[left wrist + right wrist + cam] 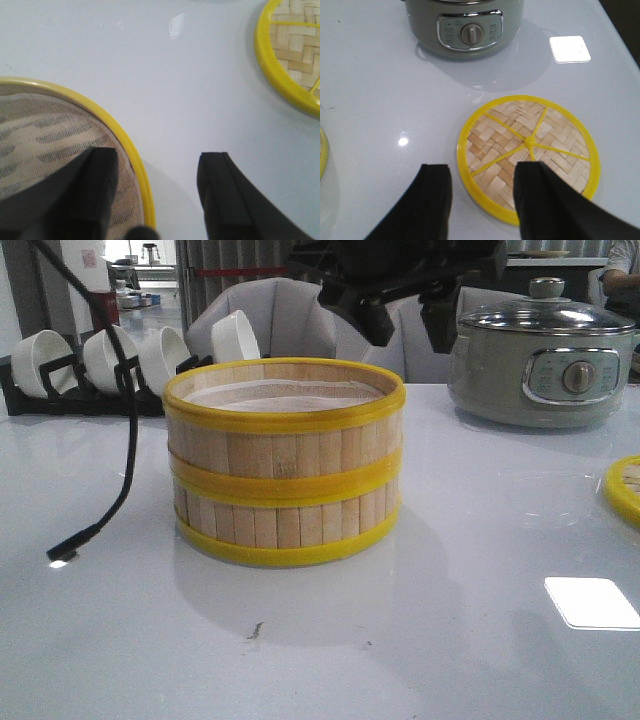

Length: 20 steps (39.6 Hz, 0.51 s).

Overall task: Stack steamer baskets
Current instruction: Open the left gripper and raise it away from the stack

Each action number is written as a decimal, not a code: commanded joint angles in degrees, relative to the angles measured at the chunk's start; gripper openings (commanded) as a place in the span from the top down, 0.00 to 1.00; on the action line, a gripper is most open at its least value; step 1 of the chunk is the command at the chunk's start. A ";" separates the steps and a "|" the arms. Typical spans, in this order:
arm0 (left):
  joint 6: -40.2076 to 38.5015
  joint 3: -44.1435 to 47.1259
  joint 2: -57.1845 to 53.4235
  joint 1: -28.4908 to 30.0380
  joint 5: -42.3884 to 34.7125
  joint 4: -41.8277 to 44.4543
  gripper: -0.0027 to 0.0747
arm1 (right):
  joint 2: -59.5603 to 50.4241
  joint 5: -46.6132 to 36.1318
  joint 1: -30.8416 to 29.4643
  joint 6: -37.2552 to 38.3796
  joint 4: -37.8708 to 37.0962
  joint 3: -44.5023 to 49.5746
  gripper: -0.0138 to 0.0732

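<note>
The two steamer baskets [285,460] stand stacked one on the other at the table's middle, whitish liner showing in the top one [45,135]. My left gripper [408,330] hangs open above the stack's right rim. In the left wrist view [157,160] one finger is over the liner and the other over bare table. The woven yellow-rimmed lid [527,155] lies flat on the table to the right, its edge showing in the front view [625,490]. My right gripper [484,172] is open and empty above the lid's near rim, which it straddles.
The grey-green electric pot [545,365] with its glass lid stands at the back right, beyond the lid [465,25]. A black rack of white bowls [110,360] lines the back left. A black cable [125,440] hangs down onto the table left of the stack.
</note>
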 commanded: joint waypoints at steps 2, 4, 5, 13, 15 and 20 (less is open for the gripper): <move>-0.44 -4.10 -5.32 0.20 -2.36 0.75 0.73 | -0.40 -3.79 0.00 -0.17 -0.21 -2.22 0.38; -0.44 -4.35 -6.20 0.65 -3.08 0.76 0.88 | -0.40 -3.79 0.00 -0.17 -0.21 -2.22 0.38; -0.44 -4.47 -6.76 0.92 -3.59 0.76 0.85 | -0.40 -3.79 0.00 -0.17 -0.21 -2.22 0.38; -0.44 -4.48 -12.50 5.12 -3.71 0.76 0.85 | -0.40 -3.96 0.00 -0.17 -0.21 -2.22 0.38; -0.44 -4.48 -14.12 6.60 -3.70 0.76 0.85 | -0.40 -4.02 0.00 -0.17 -0.21 -2.22 0.38; -0.44 -4.48 -18.09 11.05 -3.85 0.76 0.85 | -0.40 -4.02 0.00 -0.17 -0.21 -2.22 0.38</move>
